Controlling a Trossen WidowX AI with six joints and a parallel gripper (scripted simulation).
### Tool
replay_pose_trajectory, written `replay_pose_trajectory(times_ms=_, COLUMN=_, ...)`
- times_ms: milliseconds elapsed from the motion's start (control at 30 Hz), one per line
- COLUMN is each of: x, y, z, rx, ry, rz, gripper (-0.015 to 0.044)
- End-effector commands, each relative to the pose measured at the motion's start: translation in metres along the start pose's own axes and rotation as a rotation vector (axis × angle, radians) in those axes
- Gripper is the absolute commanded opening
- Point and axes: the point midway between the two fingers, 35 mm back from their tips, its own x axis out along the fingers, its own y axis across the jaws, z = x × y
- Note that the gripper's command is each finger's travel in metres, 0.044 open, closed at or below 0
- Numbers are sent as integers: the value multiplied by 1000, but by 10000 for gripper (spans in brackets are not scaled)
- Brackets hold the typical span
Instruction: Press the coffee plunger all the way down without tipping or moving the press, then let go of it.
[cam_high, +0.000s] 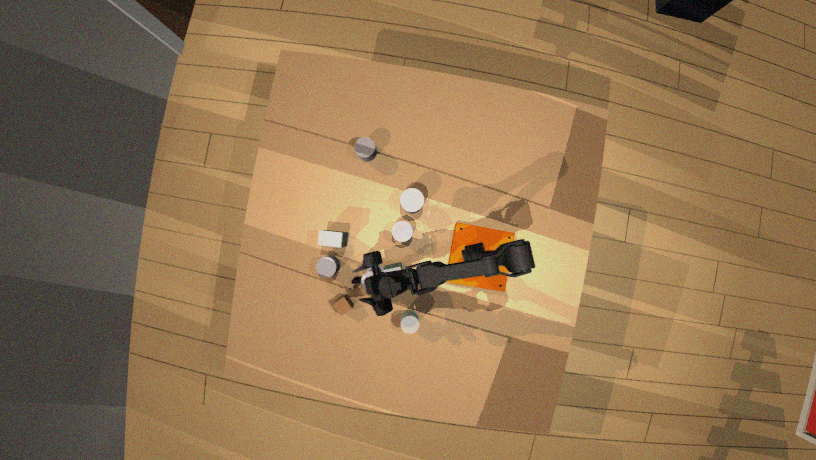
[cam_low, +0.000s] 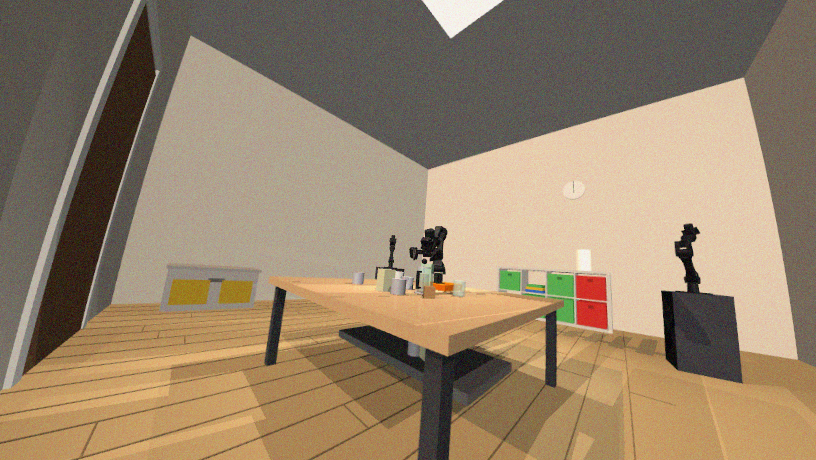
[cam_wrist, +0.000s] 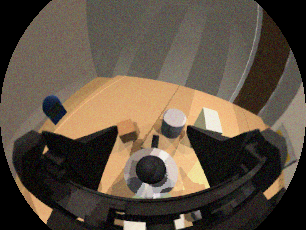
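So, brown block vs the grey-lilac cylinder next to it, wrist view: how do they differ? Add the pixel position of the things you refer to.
The brown block (cam_high: 341, 304) (cam_wrist: 127, 131) is boxy; the grey-lilac cylinder (cam_high: 327, 266) (cam_wrist: 173, 123) is round. The cylinder stands taller than the block. Both sit on the table (cam_high: 320, 365) (cam_wrist: 150, 92).

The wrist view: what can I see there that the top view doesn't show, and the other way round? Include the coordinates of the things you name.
Only the wrist view shows the round black knob (cam_wrist: 151, 169) of the coffee press, between the open pincer's (cam_wrist: 152, 137) fingers. Only the top view shows the flat orange base plate (cam_high: 464, 233) and a white-topped round item (cam_high: 412, 200) beyond the arm. Both show the small brown block (cam_high: 341, 304) (cam_wrist: 127, 131) and the grey cylinder (cam_high: 327, 266) (cam_wrist: 174, 123).
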Motion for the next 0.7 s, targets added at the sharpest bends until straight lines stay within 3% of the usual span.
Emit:
replay_pose_trajectory(times_ms=0, x=-10, y=1, z=10, rx=-1, ry=-2, rz=0, gripper=440)
replay_pose_trajectory(times_ms=200, x=-70, y=3, z=50, rx=-7, ry=12, rz=3, gripper=440)
replay_pose_trajectory(times_ms=667, x=-70, y=3, z=46, rx=-8, ry=12, rz=3, gripper=440)
